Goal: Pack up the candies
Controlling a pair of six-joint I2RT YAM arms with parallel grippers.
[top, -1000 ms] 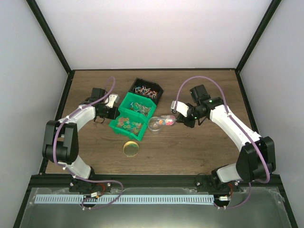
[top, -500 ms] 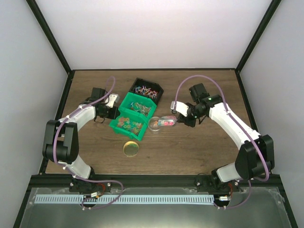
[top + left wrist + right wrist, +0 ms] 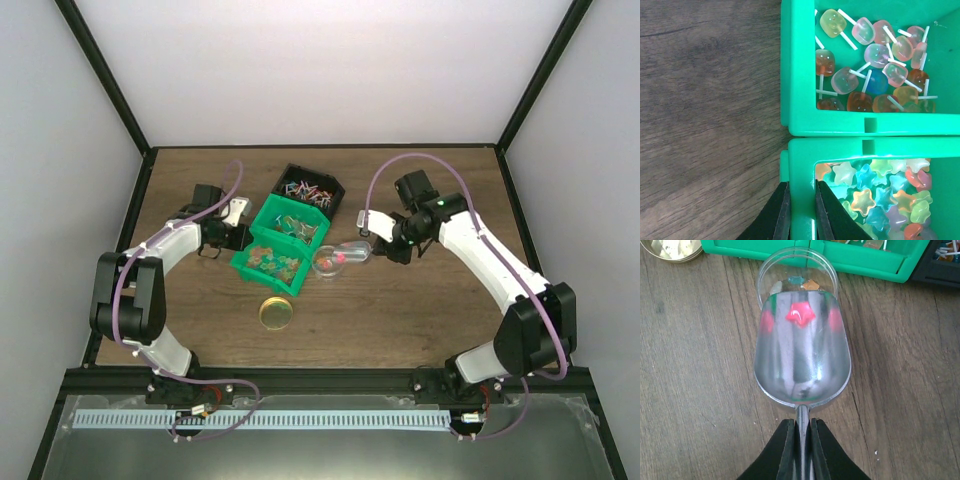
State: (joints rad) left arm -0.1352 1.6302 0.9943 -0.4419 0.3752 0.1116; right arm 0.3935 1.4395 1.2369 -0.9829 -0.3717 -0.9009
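My right gripper point(image 3: 801, 440) is shut on the handle of the silver metal scoop point(image 3: 800, 360). The scoop's lip rests over the mouth of a clear jar point(image 3: 796, 277). One red star candy point(image 3: 800, 315) lies near the scoop's lip, and a few candies point(image 3: 809, 284) lie inside the jar. In the top view the scoop point(image 3: 353, 251) meets the jar point(image 3: 324, 263) beside the green bins. My left gripper point(image 3: 801, 212) is shut on the side wall of the near green bin point(image 3: 802, 150), which is full of star candies point(image 3: 875, 195).
A second green bin point(image 3: 800, 100) holds candies on sticks point(image 3: 875, 65). A black bin point(image 3: 310, 189) with wrapped sweets stands behind it. The round gold lid point(image 3: 277, 313) lies on the table in front of the bins and also shows in the right wrist view point(image 3: 672, 250).
My right gripper has kept the scoop at the jar's mouth, and the candies have slid forward toward the jar. The left arm has not moved.
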